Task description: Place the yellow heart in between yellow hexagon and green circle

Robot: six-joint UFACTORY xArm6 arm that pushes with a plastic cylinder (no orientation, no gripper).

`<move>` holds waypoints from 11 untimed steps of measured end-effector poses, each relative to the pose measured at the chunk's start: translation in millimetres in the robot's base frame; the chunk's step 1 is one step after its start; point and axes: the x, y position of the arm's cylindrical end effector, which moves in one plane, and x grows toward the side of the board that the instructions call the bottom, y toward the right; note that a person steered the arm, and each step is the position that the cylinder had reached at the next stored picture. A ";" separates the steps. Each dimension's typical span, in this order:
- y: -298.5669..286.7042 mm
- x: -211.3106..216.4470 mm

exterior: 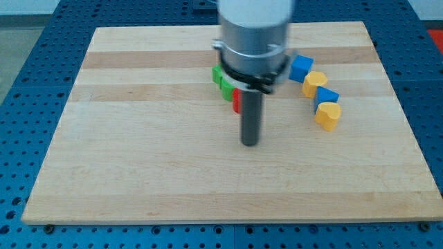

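Yellow heart (328, 115), small, rigid and probably light, lies on the worktop (138, 152) at the view's right, below a blue block (326, 97). No jaws exist; the tip (250, 143) stands well left, so a flat side suits pushing.

The tabletop (138, 159) is pale wood in lengthwise strips, smooth and matt, with visible grain. The yellow heart (328, 115) and yellow hexagon (315, 84) look like smooth, softly shiny plastic. The rod above my tip (250, 143) is dark and matt; its collar (252, 41) looks like brushed grey metal.
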 end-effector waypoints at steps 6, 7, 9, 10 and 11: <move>116.0 -28.8; 103.7 -35.2; 86.9 -59.6; 77.4 -64.2; 63.4 -75.5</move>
